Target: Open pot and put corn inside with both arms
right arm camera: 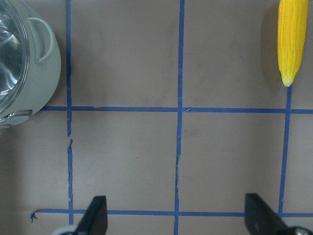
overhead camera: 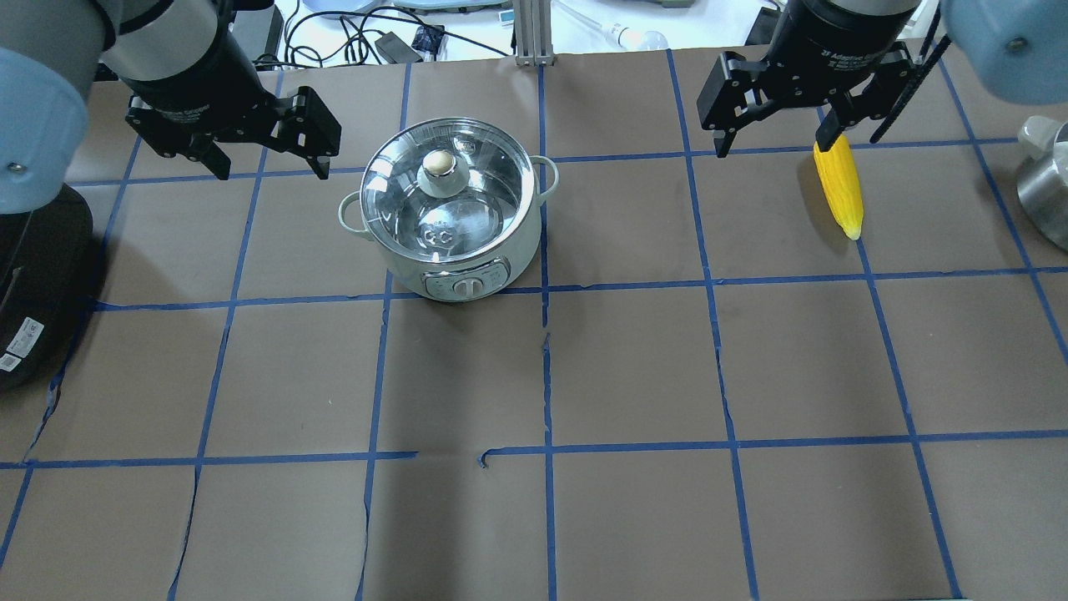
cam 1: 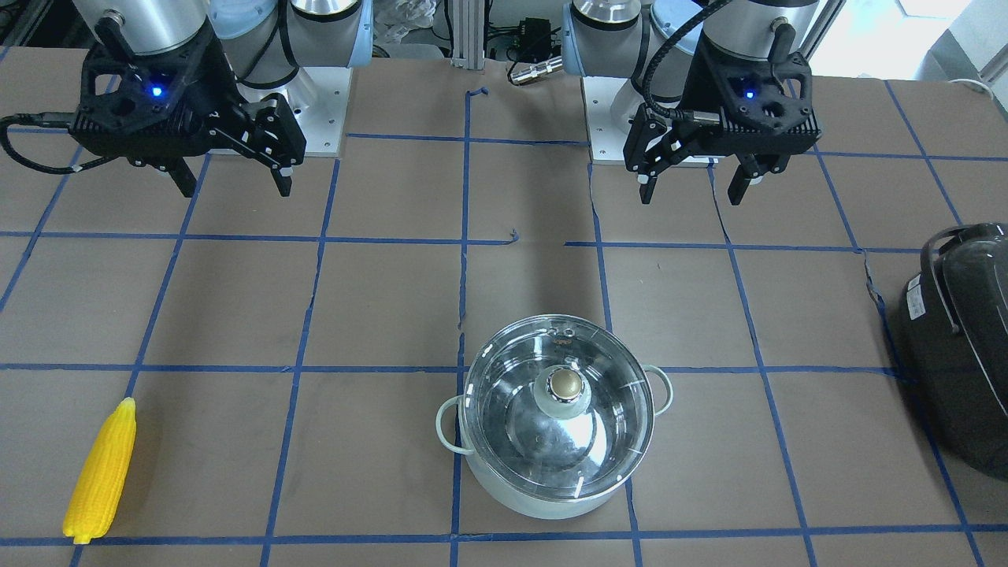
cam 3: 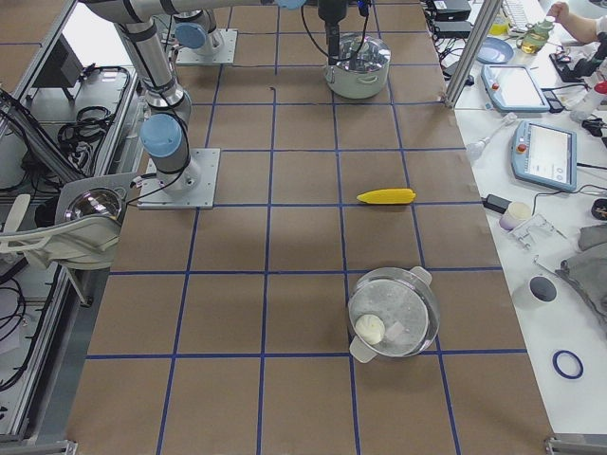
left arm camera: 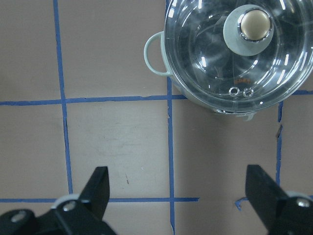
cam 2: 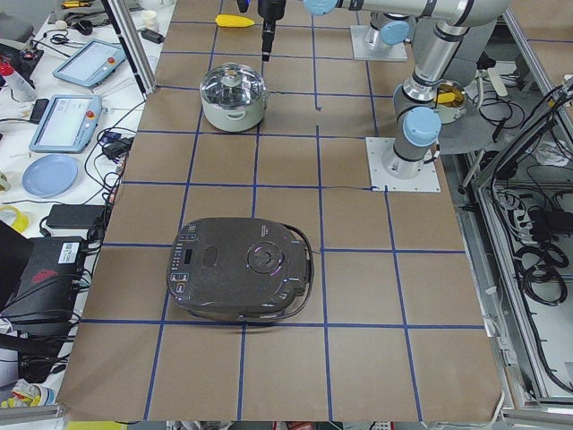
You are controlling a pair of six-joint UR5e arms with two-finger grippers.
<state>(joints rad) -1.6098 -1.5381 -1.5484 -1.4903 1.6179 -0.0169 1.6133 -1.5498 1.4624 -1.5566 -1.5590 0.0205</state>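
Note:
The pale mint pot (overhead camera: pixel 501 250) stands on the table with its clear glass lid (overhead camera: pixel 480 188) on and the metallic knob (overhead camera: pixel 440 167) on top; it also shows in the front view (cam 1: pixel 543 500). The yellow corn (overhead camera: pixel 840 192) lies flat on the table, far to the pot's right, but to its left in the front view (cam 1: pixel 101 472). My left gripper (overhead camera: pixel 271 171) is open and empty, raised to the left of the pot (left arm camera: pixel 234 58). My right gripper (overhead camera: pixel 773 146) is open and empty, raised near the corn (right arm camera: pixel 291 39).
A dark rice cooker (cam 1: pixel 961 354) sits at the table's end on my left. A second steel pot sits at the end on my right. Blue tape lines grid the brown table (overhead camera: pixel 634 367).

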